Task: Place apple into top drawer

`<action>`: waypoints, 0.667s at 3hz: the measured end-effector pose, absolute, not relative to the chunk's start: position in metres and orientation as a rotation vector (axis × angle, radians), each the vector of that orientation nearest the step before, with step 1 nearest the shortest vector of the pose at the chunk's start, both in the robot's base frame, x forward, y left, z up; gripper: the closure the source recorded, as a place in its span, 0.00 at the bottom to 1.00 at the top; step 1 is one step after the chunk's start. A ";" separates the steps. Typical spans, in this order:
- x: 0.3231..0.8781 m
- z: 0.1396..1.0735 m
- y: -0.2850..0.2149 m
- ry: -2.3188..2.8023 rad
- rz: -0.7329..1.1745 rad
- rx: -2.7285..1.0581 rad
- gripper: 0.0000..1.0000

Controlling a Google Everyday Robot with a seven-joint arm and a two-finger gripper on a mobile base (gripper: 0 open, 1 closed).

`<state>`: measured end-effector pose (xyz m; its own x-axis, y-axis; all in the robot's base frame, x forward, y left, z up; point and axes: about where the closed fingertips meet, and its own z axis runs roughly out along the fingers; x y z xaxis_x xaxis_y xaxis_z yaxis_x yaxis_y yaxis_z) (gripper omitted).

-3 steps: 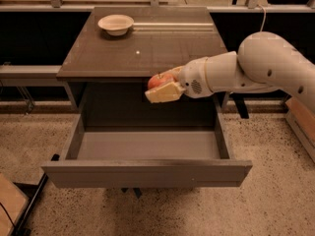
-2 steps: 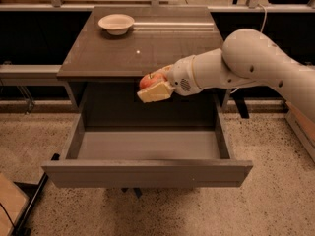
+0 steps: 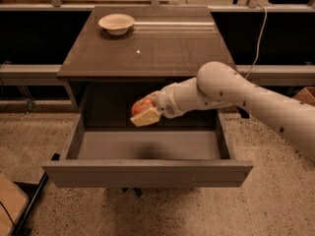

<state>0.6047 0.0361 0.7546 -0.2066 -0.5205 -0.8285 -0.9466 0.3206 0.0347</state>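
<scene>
The red apple (image 3: 142,104) with a yellowish patch is held in my gripper (image 3: 144,112), whose cream fingers (image 3: 145,118) are shut around it. The gripper hangs over the open top drawer (image 3: 147,173), well above its light grey floor, left of centre and toward the back. The white arm reaches in from the right. The drawer is pulled fully out from the cabinet, its flat front panel nearest the camera. The apple's underside is hidden by the lower finger.
A shallow cream-white bowl (image 3: 116,23) stands at the back left of the dark cabinet top (image 3: 162,48). A cardboard box corner (image 3: 10,203) lies on the speckled floor at lower left. A rail runs behind the cabinet.
My gripper with the apple has moved left and down, from the level of the cabinet's front edge toward the open drawer space.
</scene>
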 end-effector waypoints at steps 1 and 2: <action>0.614 0.709 0.043 1.859 0.756 -1.278 1.00; 0.619 0.662 0.050 1.896 0.805 -1.242 0.81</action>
<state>0.6186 0.0504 0.6621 -0.2764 -0.4839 -0.8303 -0.9334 0.3407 0.1121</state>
